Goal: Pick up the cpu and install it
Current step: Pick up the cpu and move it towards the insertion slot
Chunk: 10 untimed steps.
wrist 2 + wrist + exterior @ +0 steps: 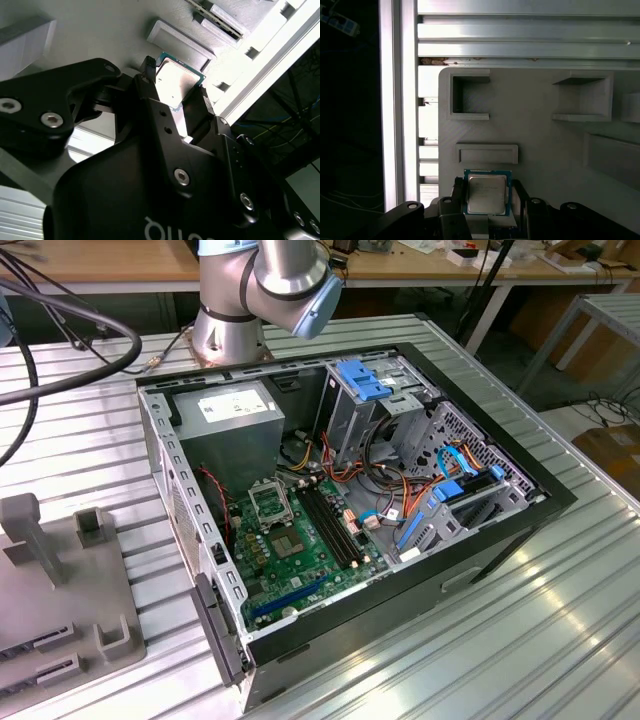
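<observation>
The cpu (487, 193) is a small square chip with a silver-grey face and a green rim. It sits between my gripper's (488, 197) two black fingers (459, 196), just over the grey fixture plate (545, 150). In the second wrist view the cpu (176, 81) shows the same way, with the gripper (175, 82) closed against two opposite edges. In the exterior view the green circuit board (305, 555) lies in the open computer case (340, 490), with its square socket (268, 502) near the power supply.
The fixture plate (60, 590) has raised blocks and pockets and lies on the ribbed aluminium table (480, 640) at the exterior view's left. The arm's base (232, 310) stands behind the case. Cables and drive bays (430, 480) crowd the case's right half.
</observation>
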Each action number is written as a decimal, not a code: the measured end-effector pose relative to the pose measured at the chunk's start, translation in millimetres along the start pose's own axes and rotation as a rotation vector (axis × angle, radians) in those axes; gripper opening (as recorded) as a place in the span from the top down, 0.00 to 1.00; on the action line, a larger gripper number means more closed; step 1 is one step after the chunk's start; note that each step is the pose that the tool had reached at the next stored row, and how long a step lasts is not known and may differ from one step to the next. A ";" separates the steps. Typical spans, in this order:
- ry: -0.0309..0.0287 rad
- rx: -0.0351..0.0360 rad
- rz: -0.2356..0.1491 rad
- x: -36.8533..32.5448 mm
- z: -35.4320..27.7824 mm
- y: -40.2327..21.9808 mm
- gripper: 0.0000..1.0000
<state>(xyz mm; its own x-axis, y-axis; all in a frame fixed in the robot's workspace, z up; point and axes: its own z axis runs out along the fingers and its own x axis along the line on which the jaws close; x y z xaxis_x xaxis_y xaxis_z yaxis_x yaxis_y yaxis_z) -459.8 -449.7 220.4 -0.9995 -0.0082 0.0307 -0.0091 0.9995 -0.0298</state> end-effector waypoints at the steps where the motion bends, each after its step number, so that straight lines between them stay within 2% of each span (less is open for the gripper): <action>1: 0.0001 0.0000 0.000 0.0 -0.3 0.0 0.53; 10: 0.0000 0.0000 0.000 0.1 -3.5 -0.1 0.53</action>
<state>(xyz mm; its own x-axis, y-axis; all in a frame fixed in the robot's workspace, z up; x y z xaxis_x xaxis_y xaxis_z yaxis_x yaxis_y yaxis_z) -459.8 -449.7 223.9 -0.9995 -0.0083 0.0308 -0.0092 0.9995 -0.0298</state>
